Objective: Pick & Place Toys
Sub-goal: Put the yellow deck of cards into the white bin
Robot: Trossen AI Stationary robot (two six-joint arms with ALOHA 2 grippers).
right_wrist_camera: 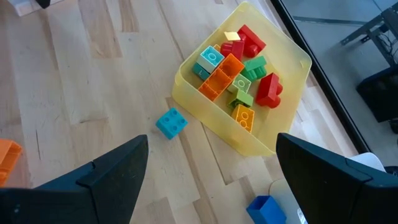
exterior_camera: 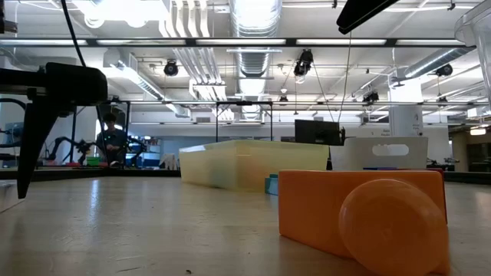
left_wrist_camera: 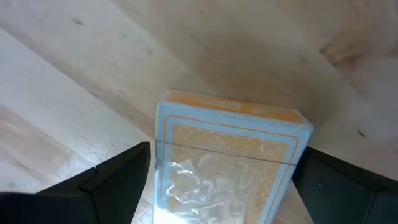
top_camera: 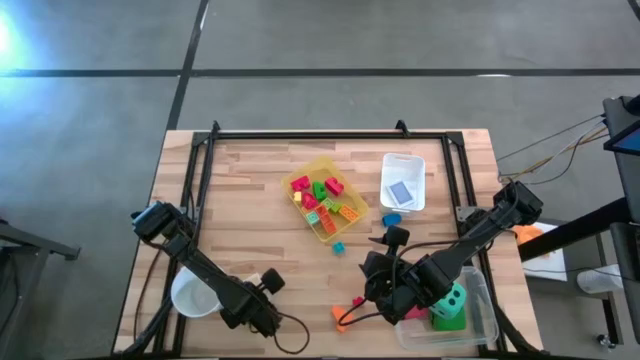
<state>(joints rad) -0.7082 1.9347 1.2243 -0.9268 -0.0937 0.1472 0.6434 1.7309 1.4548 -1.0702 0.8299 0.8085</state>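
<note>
Small studded plastic blocks, heaped in a yellow bin near the middle of the table: red, orange, green, teal and yellow pieces, tumbled at all angles; one blue block lying alone on the wood just beside the bin; another blue piece just in front of the white bin next to it; orange blocks near the front edge, one of them looming large and close in the low view; green black-dotted die sitting in the clear bin at the front right. Right pincer spread wide and holding nothing, hovering close by the clear bin. Left pincer likewise spread wide, low over the front of the table beside a round white bowl, straddling a card pack without gripping it.
</note>
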